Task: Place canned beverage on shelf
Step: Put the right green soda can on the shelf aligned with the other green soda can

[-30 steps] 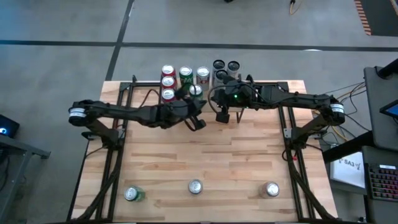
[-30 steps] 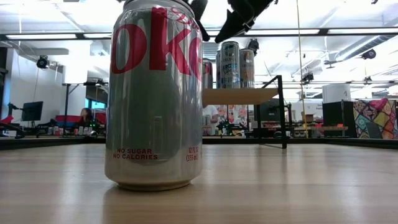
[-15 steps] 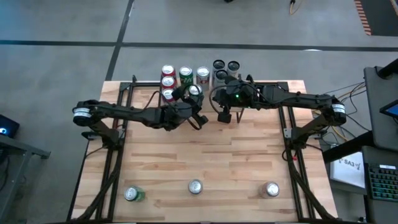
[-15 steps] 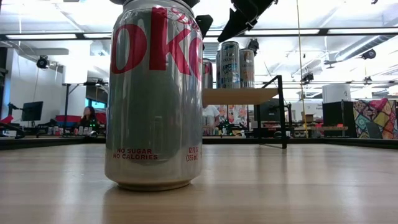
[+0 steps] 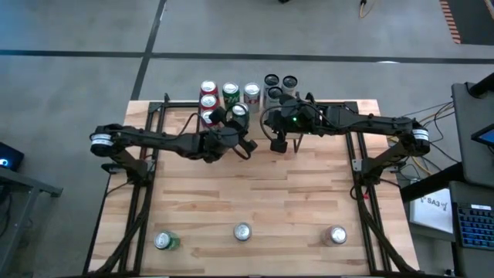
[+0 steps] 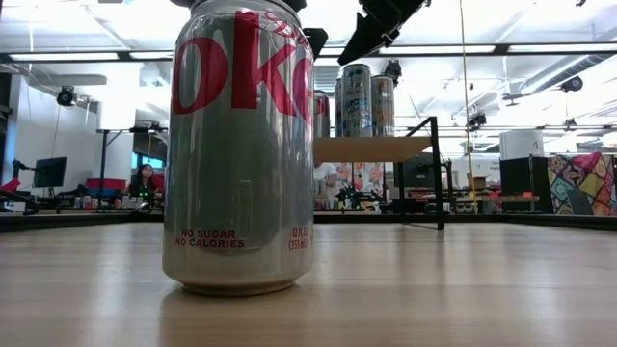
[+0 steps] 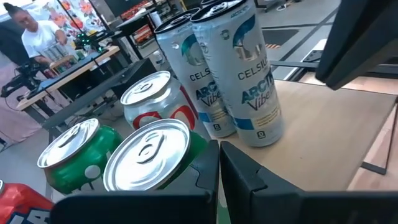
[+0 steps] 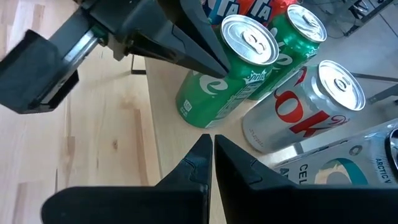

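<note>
On the shelf (image 7: 311, 118): clustered cans (image 7: 249, 74)

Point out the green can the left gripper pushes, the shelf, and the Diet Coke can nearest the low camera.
green can (image 8: 214, 84): right wrist view, on its side wall.
shelf (image 6: 371, 148): low view, on the board's front edge.
Diet Coke can (image 6: 241, 154): low view, mid body.

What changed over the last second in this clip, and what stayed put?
The left hand pushed the green can farther onto the shelf, toward the rear cans. The right hand stayed shut and hovering beside the shelf. The three cans along the table's near edge, including the Diet Coke can, did not move.
</note>
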Available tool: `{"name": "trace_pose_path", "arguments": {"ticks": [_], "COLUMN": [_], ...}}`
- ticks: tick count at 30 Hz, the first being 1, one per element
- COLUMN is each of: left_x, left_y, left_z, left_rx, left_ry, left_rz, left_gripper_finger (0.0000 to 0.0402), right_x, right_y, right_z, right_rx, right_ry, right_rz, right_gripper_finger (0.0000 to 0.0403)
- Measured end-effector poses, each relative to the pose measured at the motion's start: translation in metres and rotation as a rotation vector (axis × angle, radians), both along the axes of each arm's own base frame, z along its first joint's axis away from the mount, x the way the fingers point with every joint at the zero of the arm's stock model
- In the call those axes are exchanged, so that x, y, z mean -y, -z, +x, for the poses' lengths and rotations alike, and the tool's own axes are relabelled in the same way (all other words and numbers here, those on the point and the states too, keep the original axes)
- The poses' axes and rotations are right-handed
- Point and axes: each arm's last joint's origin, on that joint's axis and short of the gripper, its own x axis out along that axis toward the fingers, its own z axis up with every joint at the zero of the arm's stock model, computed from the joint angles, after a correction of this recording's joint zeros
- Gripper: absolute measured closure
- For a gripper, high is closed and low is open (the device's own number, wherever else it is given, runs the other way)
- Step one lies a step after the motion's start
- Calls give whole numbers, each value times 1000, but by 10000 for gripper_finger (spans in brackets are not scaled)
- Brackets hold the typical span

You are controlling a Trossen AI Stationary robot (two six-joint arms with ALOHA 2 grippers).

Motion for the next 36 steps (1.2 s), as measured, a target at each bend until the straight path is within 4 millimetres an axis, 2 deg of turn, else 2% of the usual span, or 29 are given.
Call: {"name": "trace_pose_path", "arguments": {"ticks": [8, 15, 24, 30, 36], "left_x": [8, 5, 5, 12, 24], "left_y": [-3, 3, -1, -18, -54], "left_z": [2, 3, 0, -15, -49], "left_rx": [42, 39, 45, 21, 17], "left_ry": [85, -1, -52, -14, 216], "left_rz": [-41, -24, -1, 15, 19], "left_gripper_finger": [402, 402, 402, 402, 402], "right_x": [0, 0, 0, 0, 4], "right_y": [1, 1, 1, 5, 18], "right_z": [-1, -1, -1, 3, 19], "right_rx": [-15, -10, -8, 12, 35], "right_ry": [7, 13, 15, 22, 18], "right_rz": [12, 21, 24, 31, 21], "right_gripper_finger": [394, 394, 394, 394, 394]}}
